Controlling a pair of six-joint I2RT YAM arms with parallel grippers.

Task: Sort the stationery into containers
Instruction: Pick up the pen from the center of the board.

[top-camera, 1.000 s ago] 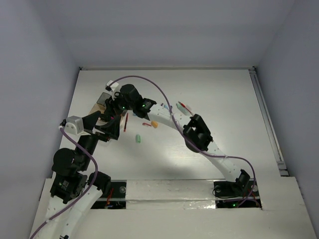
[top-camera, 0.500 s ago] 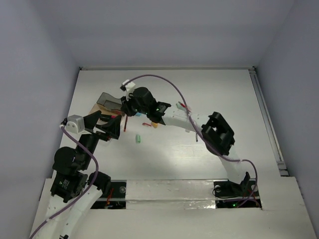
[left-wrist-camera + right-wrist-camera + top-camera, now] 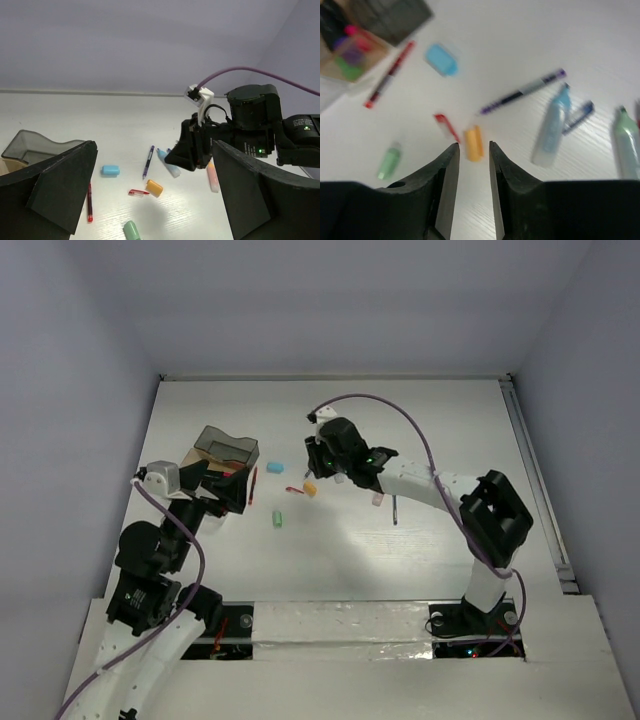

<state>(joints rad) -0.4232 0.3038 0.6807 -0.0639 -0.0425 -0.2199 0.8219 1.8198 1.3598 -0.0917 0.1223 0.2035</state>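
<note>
The containers [image 3: 226, 444] are a clear-grey box joined to a tan part at the table's far left. The right wrist view shows pink, green and purple items in the tan part [image 3: 350, 56]. My right gripper [image 3: 318, 457] is open and empty, hovering above an orange cap [image 3: 473, 144] that shows between its fingers. Beside the cap lie a red clip [image 3: 447, 127], a purple pen [image 3: 522, 91] and a pale-blue highlighter [image 3: 550, 129]. My left gripper [image 3: 230, 490] is open and empty just in front of the containers. In its view are a blue cap [image 3: 110, 170], a red pen [image 3: 89, 201] and a green cap [image 3: 132, 231].
A peach highlighter [image 3: 378, 496] and a thin dark pen [image 3: 395, 510] lie right of the orange cap. A mint highlighter [image 3: 626, 150] and a short blue pen [image 3: 577, 117] lie further back. A rail runs along the table's right edge [image 3: 535, 480].
My right gripper has drawn back from over the containers and moved right to above the orange cap. The containers now show uncovered. My left arm has shifted slightly.
</note>
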